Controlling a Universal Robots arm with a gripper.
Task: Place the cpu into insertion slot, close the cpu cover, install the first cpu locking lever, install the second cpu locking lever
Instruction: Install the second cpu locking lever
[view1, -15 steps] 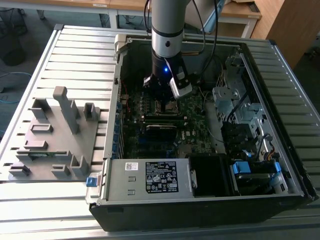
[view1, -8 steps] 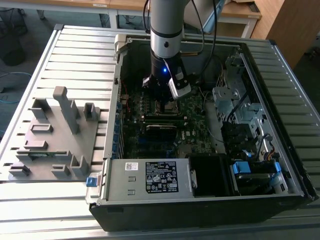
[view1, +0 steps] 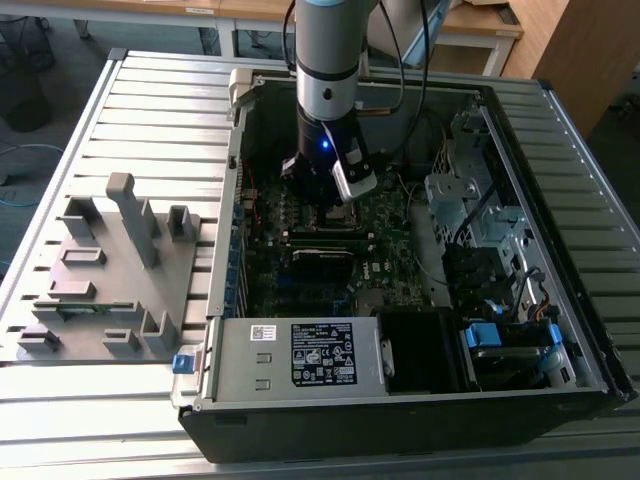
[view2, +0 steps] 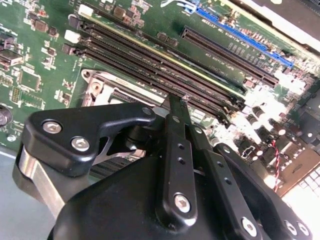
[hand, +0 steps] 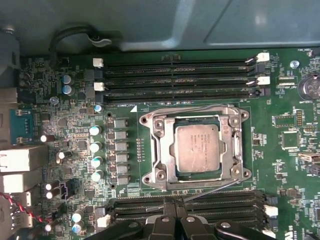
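Note:
In the first wrist view the cpu (hand: 196, 149) lies flat in the insertion slot (hand: 148, 120), its dull grey top facing up. The silver cpu cover (hand: 167, 150) lies down around it as a frame. A thin silver locking lever (hand: 212, 189) runs slantwise along the socket's edge, ending right at my fingertips. My gripper (hand: 176, 207) is shut, with its black fingers pressed together just beside the socket. The gripper (view2: 182, 117) also looks shut in the second wrist view, where it covers most of the socket (view2: 102, 82). The exterior view shows the gripper (view1: 330, 205) low over the motherboard.
Long black memory slots (hand: 175, 80) run on both sides of the socket, with capacitors (hand: 96, 147) next to it. The open computer case (view1: 560, 330) walls in the board, and its power supply (view1: 300, 355) sits near the front. A grey fixture (view1: 110, 270) stands on the exterior view's left.

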